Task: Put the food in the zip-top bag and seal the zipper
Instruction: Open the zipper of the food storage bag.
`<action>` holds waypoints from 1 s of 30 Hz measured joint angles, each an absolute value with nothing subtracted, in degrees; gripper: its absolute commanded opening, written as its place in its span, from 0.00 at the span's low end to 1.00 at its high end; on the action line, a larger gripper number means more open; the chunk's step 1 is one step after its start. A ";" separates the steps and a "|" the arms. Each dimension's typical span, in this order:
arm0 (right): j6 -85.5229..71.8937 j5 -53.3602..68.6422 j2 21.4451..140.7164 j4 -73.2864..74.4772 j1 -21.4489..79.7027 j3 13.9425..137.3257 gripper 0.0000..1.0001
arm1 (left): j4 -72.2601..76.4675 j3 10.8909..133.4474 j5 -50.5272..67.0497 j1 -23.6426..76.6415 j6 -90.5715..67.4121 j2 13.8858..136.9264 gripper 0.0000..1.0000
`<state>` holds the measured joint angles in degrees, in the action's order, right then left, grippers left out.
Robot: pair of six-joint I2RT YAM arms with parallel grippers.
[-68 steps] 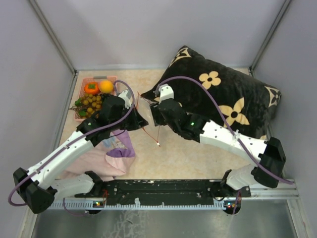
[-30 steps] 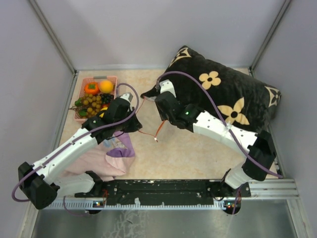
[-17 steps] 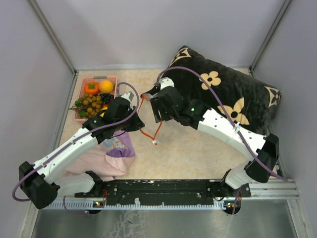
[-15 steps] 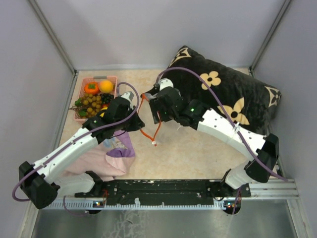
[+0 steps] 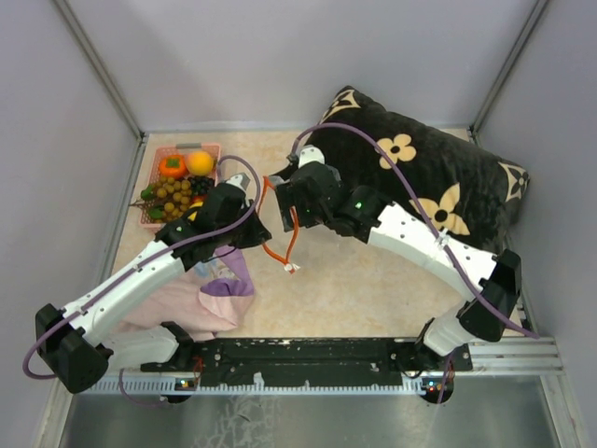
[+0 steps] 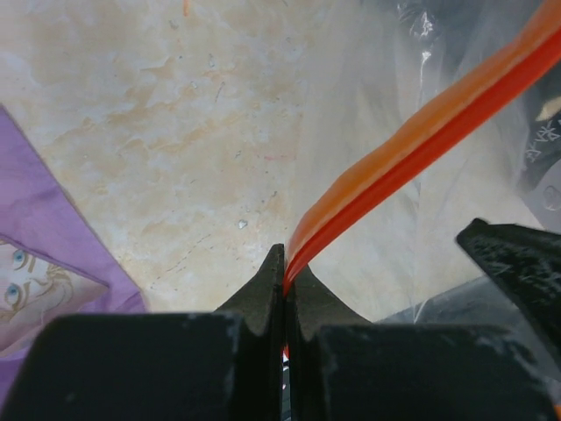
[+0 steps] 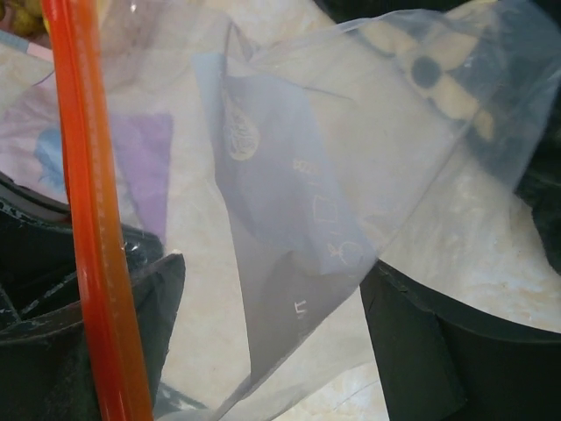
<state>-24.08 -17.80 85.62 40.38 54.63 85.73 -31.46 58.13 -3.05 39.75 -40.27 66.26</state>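
Orange zipper [image 6: 412,167]: looped now, was straighter.
L hand [image 6: 282,281]: clenched on zipper, unchanged.
R hand [image 7: 272,303]: released, jaws wider; zip-top bag [image 7: 289,202] film loose btwn them.

Walls: plain pale grey panels, a back wall [image 5: 308,56], a left wall [image 5: 47,187] and a right wall [image 5: 560,140], boxing the table on three sides.
Corner posts: slim metal struts [image 5: 98,65] rise at both far corners.
Table: beige, marbled, stone-look top [image 5: 373,289].
Far right corner: black cushion [image 5: 438,177] with cream flowers.
Far left corner: pink basket [image 5: 182,147] near the left wall.
Near left: crumpled pink-purple cloth [image 5: 201,303].
Near edge: black rail [image 5: 308,353], then brushed metal sheet [image 5: 308,420].
Light: even and soft.
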 measured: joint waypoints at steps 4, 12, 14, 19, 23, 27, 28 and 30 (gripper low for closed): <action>-23.77 -20.34 85.73 41.47 54.19 85.95 0.82 | -33.65 58.13 -5.37 39.75 -40.32 66.22 0.00; -25.19 -20.78 85.62 41.67 49.41 82.19 0.82 | -34.79 58.15 -6.48 39.75 -40.32 64.31 0.00; -25.61 -20.99 85.65 42.09 48.62 80.99 0.82 | -34.79 58.15 -6.55 39.75 -40.29 64.12 0.00; -25.45 -19.62 86.24 42.92 48.18 81.01 0.83 | -35.90 58.37 -7.49 39.75 -40.01 64.51 0.00; -25.10 -15.16 86.94 41.15 48.53 81.03 0.84 | -36.25 59.92 -7.18 39.75 -39.57 66.63 0.00; -25.54 -11.51 87.57 38.79 49.19 81.76 0.85 | -36.32 61.73 -6.02 39.75 -39.38 69.47 0.00; -25.82 -10.70 87.90 38.33 49.36 82.30 0.85 | -36.32 61.93 -5.85 39.75 -39.38 69.84 0.00; -26.39 -9.39 88.36 37.69 49.47 82.96 0.86 | -36.29 61.98 -5.58 39.75 -39.38 70.04 0.00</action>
<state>-26.39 -9.39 88.36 37.69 49.47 82.96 -36.29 61.98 -5.58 39.75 -39.38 70.04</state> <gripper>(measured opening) 0.848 0.008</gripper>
